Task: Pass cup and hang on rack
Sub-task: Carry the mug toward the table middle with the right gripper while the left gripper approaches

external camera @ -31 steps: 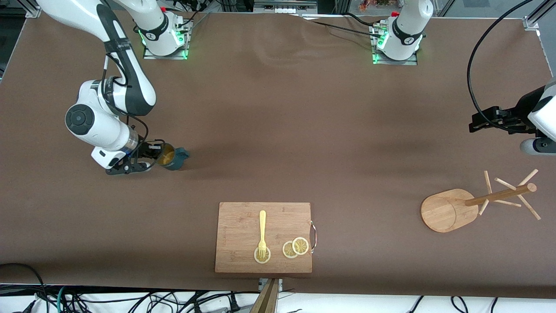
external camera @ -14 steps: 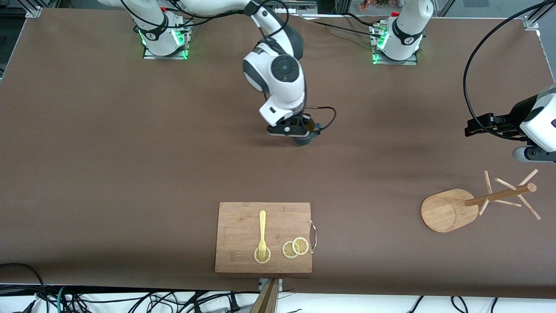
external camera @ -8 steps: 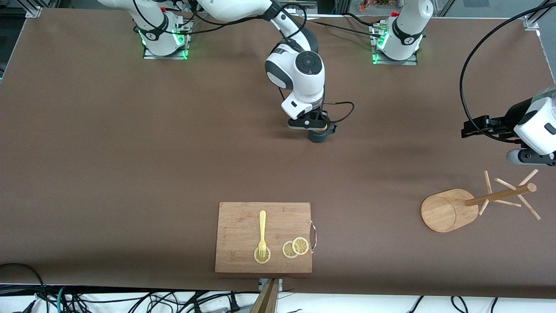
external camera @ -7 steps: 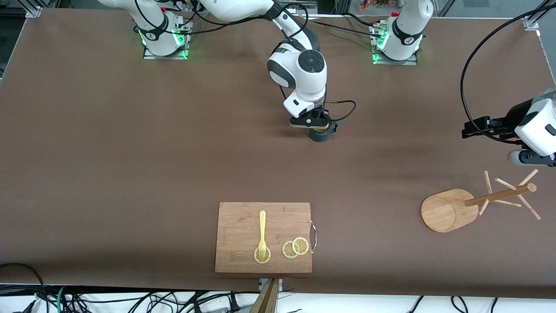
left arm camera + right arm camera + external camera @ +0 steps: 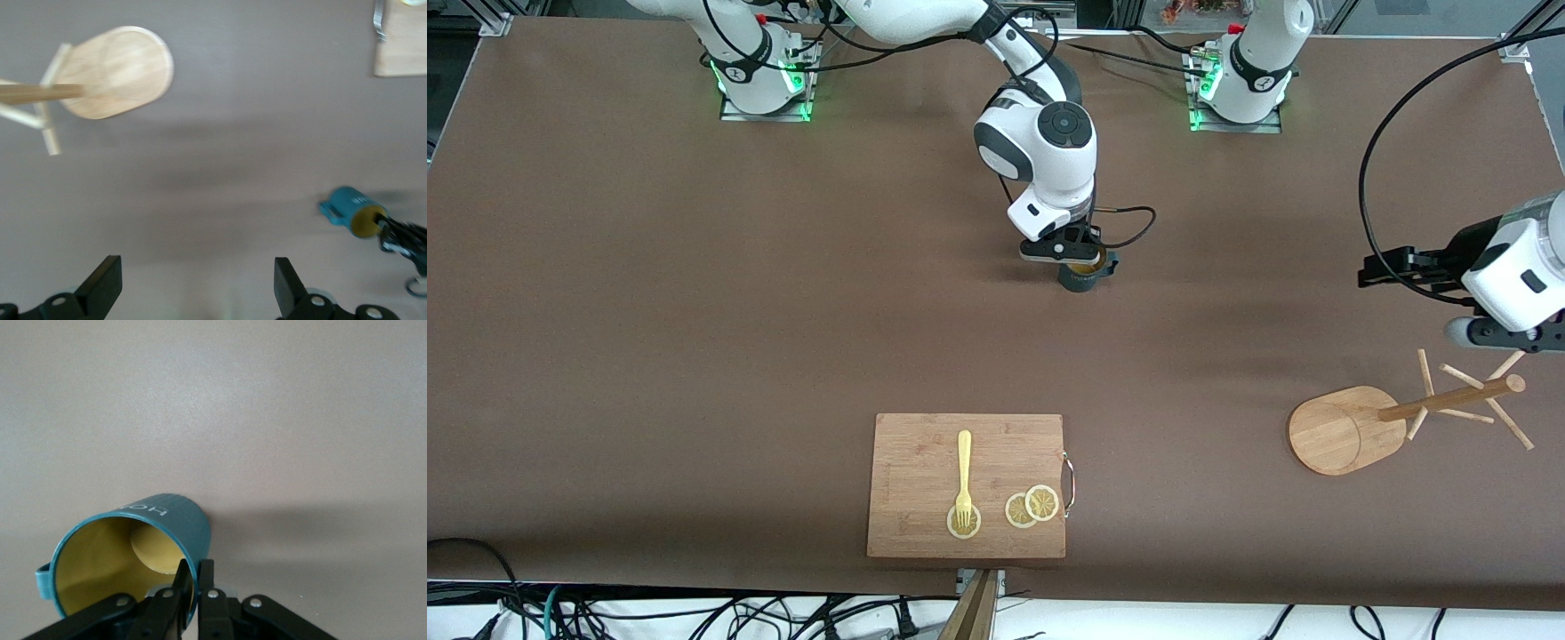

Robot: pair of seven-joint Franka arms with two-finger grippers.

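Observation:
The teal cup (image 5: 1083, 277) with its yellow inside stands upright at the middle of the table, handle toward the left arm's end. My right gripper (image 5: 1080, 259) is on it from above, its fingers pinching the rim wall, one inside and one outside (image 5: 193, 577). The cup (image 5: 133, 547) fills the right wrist view's lower part. The wooden rack (image 5: 1329, 431) stands toward the left arm's end, nearer the front camera. My left gripper (image 5: 1368, 270) hangs open over bare table near the rack (image 5: 113, 70), nothing between its fingers (image 5: 197, 293); the cup (image 5: 347, 205) shows farther off.
A wooden cutting board (image 5: 925, 444) with a metal handle lies near the front edge, carrying a yellow fork (image 5: 964, 476) and lemon slices (image 5: 1032, 507). A black cable (image 5: 1383, 133) loops above the left arm.
My right arm has carried the cup from its own end of the table to the middle and set it low there. My left arm has drifted slightly toward the middle.

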